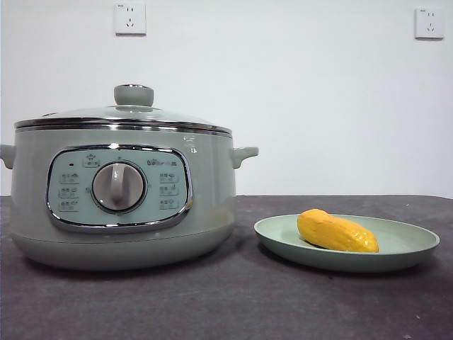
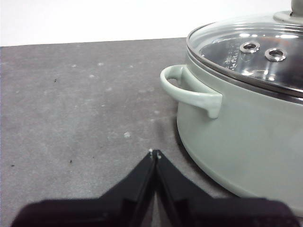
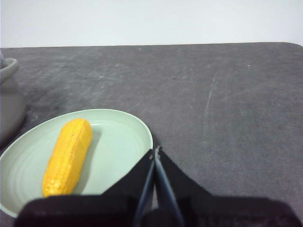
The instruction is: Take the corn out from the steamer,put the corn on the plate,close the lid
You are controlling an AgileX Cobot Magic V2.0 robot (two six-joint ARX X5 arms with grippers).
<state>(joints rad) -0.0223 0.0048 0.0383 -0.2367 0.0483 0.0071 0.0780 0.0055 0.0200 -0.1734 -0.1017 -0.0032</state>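
Plain white wall, dark worktop

Two white sockets point(image 1: 129, 18) sit high on the wall point(image 1: 318, 106); the grey worktop point(image 1: 248, 297) is faintly speckled.

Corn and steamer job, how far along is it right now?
It looks finished. The corn lies on the plate, and the lid sits closed on the steamer. Nothing is in hand: the left gripper and right gripper are both shut and empty. Nothing appears left.
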